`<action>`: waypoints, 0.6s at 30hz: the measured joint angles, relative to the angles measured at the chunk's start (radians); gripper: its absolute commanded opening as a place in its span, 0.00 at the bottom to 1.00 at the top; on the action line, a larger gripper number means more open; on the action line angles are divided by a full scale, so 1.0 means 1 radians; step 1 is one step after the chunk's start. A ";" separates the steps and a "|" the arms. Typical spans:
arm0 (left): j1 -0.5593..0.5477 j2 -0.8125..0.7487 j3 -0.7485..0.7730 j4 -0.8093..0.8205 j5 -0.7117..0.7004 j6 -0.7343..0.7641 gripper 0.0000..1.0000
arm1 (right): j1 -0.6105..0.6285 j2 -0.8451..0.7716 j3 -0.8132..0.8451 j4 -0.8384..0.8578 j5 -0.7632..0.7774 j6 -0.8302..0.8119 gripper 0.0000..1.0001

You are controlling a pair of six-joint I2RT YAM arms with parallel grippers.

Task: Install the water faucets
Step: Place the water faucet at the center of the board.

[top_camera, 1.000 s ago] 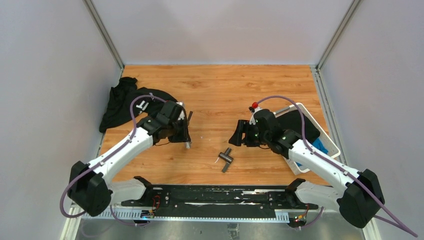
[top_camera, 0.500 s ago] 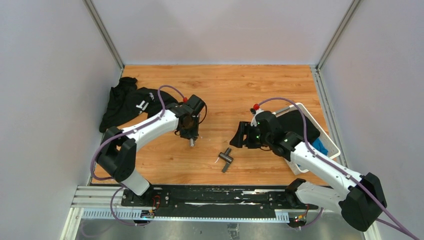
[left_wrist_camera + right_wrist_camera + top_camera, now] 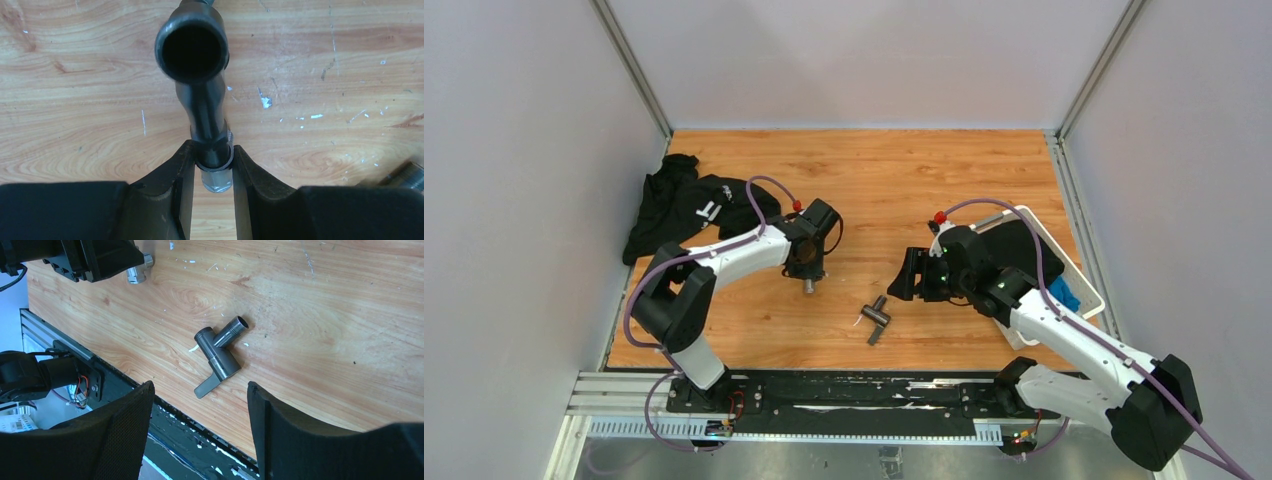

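Top external view of a wood table [image 3: 874,180]. Lying flat on it: T-shaped tap body [image 3: 877,318] with lever handle. Left of the tap body, well apart: left gripper [image 3: 807,265] pinched almost shut on a curved spout pipe [image 3: 205,107], beside its silver threaded end. Just right of the tap body: right gripper [image 3: 199,402], jaws wide, holding nothing. Probably best to pin the tap body first, then meet thread and stub squarely before turning. Farther right of the tap body: white basket [image 3: 1065,250] containing black cloth [image 3: 1019,245] and a blue item [image 3: 1064,293].

Threaded pipe stub [image 3: 406,175], blurred, edge-cropped
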 measured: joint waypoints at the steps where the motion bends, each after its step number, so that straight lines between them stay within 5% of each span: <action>1: -0.001 0.003 0.000 0.007 -0.006 -0.003 0.15 | 0.000 0.000 0.000 -0.001 0.000 0.000 0.67; 10: -0.018 0.021 -0.001 0.038 -0.028 -0.027 0.47 | 0.000 0.002 0.000 -0.003 0.000 -0.002 0.67; 18: -0.026 0.043 -0.005 0.060 -0.014 -0.030 0.49 | 0.000 0.002 0.000 -0.004 0.000 -0.003 0.67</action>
